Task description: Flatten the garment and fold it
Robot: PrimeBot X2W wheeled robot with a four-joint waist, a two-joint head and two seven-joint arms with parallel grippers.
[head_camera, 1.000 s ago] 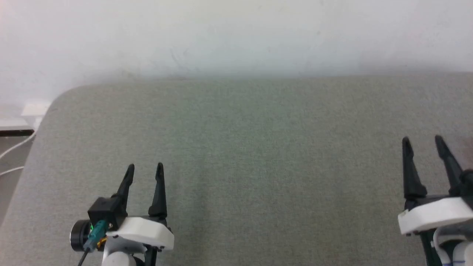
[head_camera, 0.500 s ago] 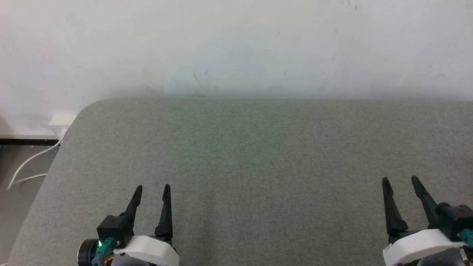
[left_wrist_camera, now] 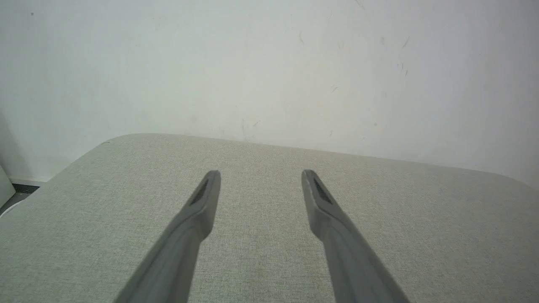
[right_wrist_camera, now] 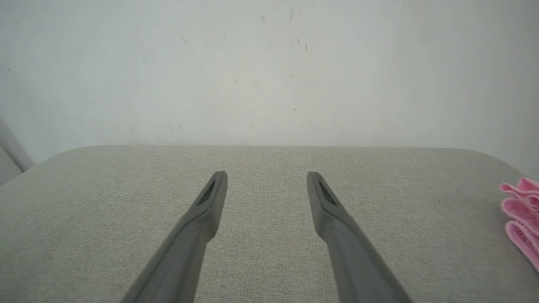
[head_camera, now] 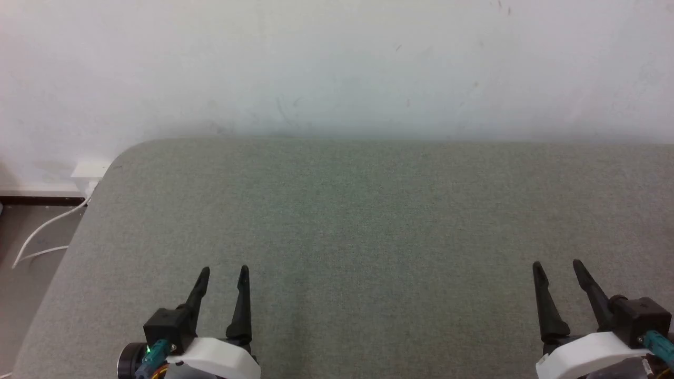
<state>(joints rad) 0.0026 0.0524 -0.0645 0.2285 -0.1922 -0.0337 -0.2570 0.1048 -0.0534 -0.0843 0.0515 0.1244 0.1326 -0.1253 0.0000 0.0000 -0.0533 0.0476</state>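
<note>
The left hand and right hand hover parted and empty over the bench. The shorts lie folded at the right wrist view's right edge, so the right hand probably need not reach there now.

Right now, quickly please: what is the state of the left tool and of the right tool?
Left tool: open, holding nothing.
Right tool: open, holding nothing.

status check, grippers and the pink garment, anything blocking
Both open, empty: left gripper, right gripper, over the grey table. Pink garment folded at right edge of right wrist view. Nothing seen between right gripper and garment.
</note>
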